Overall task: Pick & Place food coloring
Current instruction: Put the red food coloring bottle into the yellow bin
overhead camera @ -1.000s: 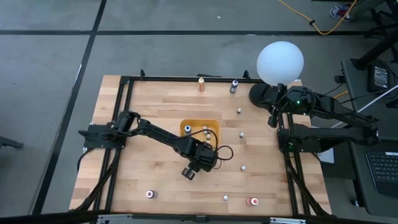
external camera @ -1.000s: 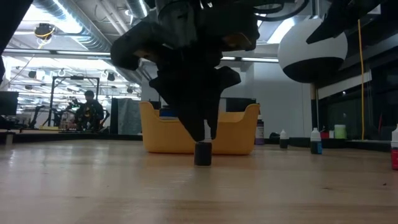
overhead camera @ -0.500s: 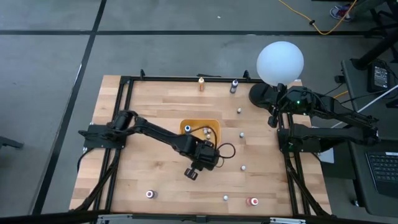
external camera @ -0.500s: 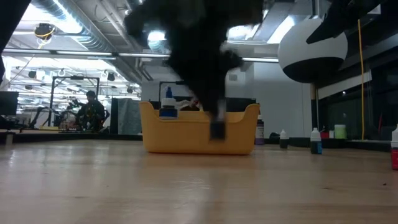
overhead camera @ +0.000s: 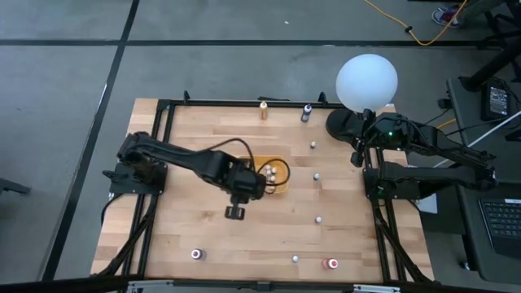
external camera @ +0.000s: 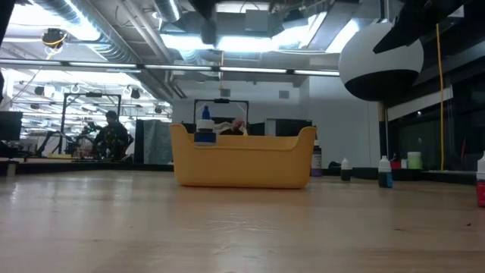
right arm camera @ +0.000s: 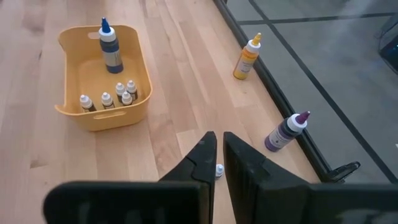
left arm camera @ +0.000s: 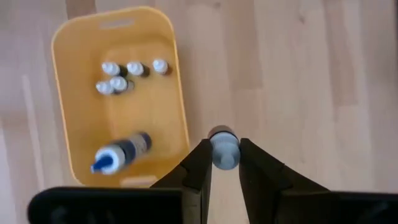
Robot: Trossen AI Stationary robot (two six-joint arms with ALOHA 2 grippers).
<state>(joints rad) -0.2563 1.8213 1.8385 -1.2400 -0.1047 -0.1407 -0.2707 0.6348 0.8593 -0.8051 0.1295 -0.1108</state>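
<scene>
Tray (right arm camera: 93,118) of orange-yellow plastic sits mid-desk (overhead camera: 195,155), holding a tall blue-capped bottle (right arm camera: 111,50) upright and five tiny white-capped food coloring bottles (right arm camera: 115,96) clustered beside it. The left tool (left arm camera: 224,163) hangs just beside the tray, gripping a small grey-capped bottle (left arm camera: 224,149) between its fingers. The right tool (right arm camera: 219,155) is closed on nothing at the far right of the desk. From above, the left arm hides part of the tray. Other bottles stand scattered: an orange one (right arm camera: 247,59) and a purple one (right arm camera: 283,132) by the far edge.
</scene>
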